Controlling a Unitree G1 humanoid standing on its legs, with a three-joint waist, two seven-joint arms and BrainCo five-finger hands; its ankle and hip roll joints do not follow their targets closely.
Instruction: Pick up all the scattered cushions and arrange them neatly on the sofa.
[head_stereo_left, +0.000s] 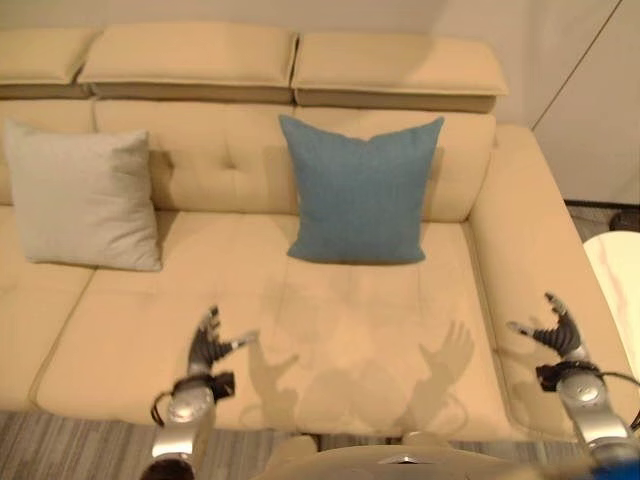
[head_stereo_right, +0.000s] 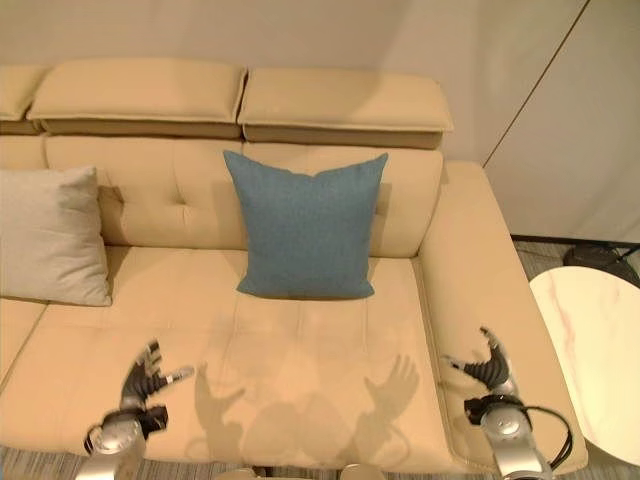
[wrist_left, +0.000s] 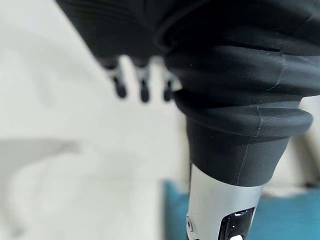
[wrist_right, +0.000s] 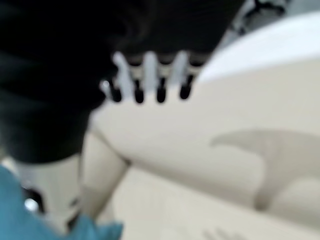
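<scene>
A blue cushion (head_stereo_left: 361, 190) stands upright against the backrest of the beige sofa (head_stereo_left: 330, 330), right of the middle. A light grey cushion (head_stereo_left: 82, 196) leans on the backrest at the left. My left hand (head_stereo_left: 207, 349) hovers over the seat's front edge, fingers spread and holding nothing. My right hand (head_stereo_left: 557, 333) is raised over the sofa's right armrest, open and empty as well. The left wrist view has straight fingers (wrist_left: 142, 85) over pale upholstery with a strip of the blue cushion (wrist_left: 295, 217). Straight fingers (wrist_right: 150, 80) also show in the right wrist view.
A round white marble table (head_stereo_right: 590, 350) stands right of the sofa's armrest. A pale wall and cabinet panels (head_stereo_right: 570, 130) rise behind it. The seat between the hands and the cushions is bare upholstery.
</scene>
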